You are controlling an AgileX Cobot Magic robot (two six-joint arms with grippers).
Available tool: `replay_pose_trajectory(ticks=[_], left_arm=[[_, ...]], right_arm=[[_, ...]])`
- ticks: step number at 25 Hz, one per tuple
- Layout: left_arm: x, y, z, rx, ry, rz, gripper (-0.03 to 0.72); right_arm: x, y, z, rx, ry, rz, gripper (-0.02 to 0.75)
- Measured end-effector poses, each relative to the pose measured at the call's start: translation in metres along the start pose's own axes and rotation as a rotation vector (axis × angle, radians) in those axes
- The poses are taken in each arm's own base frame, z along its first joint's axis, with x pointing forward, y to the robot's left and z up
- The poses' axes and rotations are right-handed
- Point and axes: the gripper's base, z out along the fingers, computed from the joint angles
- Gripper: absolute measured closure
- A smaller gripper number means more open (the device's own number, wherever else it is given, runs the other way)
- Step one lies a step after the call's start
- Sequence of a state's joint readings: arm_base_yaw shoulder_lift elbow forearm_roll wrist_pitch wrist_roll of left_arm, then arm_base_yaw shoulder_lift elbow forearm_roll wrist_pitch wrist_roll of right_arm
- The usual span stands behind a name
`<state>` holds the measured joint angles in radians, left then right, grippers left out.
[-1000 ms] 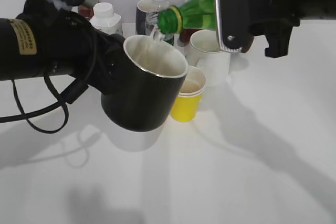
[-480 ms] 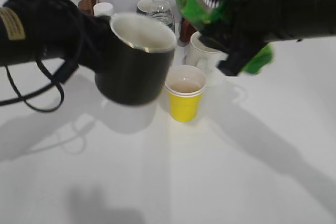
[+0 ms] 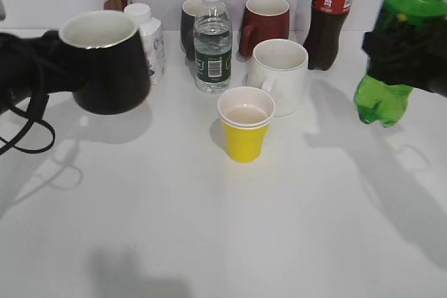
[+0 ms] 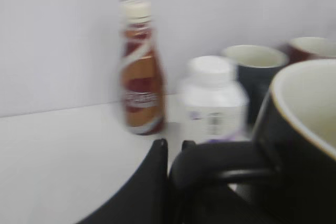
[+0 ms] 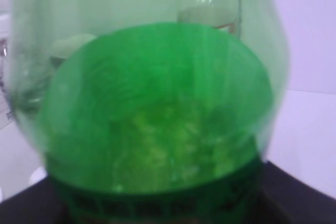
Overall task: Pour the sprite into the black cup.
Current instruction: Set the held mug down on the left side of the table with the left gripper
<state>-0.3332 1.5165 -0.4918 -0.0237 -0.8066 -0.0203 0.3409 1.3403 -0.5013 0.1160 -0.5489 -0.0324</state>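
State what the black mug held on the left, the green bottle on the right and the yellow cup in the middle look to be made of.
The large glossy black mug with white interior: probably glazed ceramic, judging by its shiny surface and thick rim. The translucent green bottle: thin plastic, since light passes through its wall. The small yellow cup: likely paper or thin plastic, with a matte wall and rolled rim; the pictures leave it open.

Left gripper (image 4: pixel 173 182): glossy black, rounded fingers. Left arm (image 3: pixel 17 78): black, with a looped black cable (image 3: pixel 28 127) beneath it. Right gripper (image 3: pixel 405 61): matte black, blocky.
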Motion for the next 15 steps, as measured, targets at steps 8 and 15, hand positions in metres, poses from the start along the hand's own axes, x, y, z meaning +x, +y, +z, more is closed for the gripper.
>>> replay_pose_trajectory(ticks=[8,15], left_arm=[[0.05,0.021,0.024,-0.092,-0.027,0.002,0.641],[0.081,0.023,0.031,-0.095,0.048,-0.004,0.643]], right_arm=[[0.01,-0.001,0.0,-0.025,-0.087,-0.006,0.34],[0.01,0.0,0.0,-0.036,-0.093,-0.018,0.34]])
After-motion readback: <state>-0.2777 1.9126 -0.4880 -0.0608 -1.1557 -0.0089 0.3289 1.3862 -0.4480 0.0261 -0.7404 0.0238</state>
